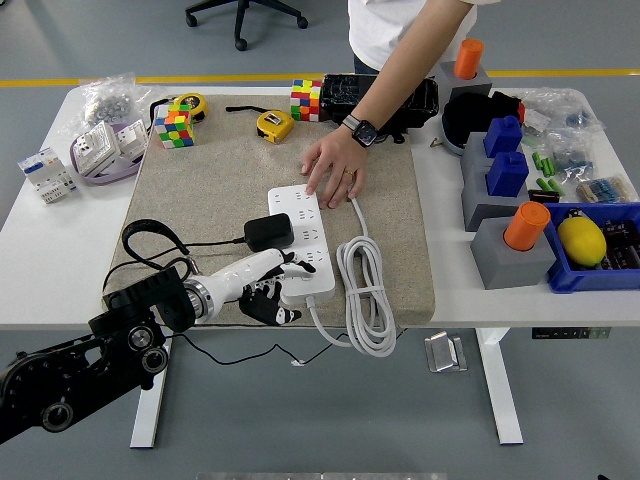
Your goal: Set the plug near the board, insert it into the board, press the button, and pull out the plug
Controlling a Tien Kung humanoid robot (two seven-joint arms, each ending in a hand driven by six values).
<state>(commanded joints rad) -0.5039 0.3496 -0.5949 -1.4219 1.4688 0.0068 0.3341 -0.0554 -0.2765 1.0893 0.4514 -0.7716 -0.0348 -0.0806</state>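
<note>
The white power board (300, 243) is lying lengthwise on the beige mat (200, 200), which is covering the middle of the white surface (40, 240). The black plug (268, 232) is sitting on the board's left side near its middle, apparently seated in a socket; its thin black cable (150, 240) is looping off to the left over the mat. The board's own white cord (365, 300) is lying coiled just to the right of it.

The left hand (262, 285) is reaching in from the lower left, its white and black fingers (285, 262) loosely extended and gripping nothing; the fingertips are resting at the board's near end, just below the plug and apart from it. The right hand is not appearing in view.

A person is standing at the far side. One hand (335, 170), with a watch on its wrist, is pressing flat on the board's far end, fingers touching the upper corner.

Two coloured cubes (172, 127) and a yellow tape measure (272, 125) are lying near the mat's far edge.
</note>
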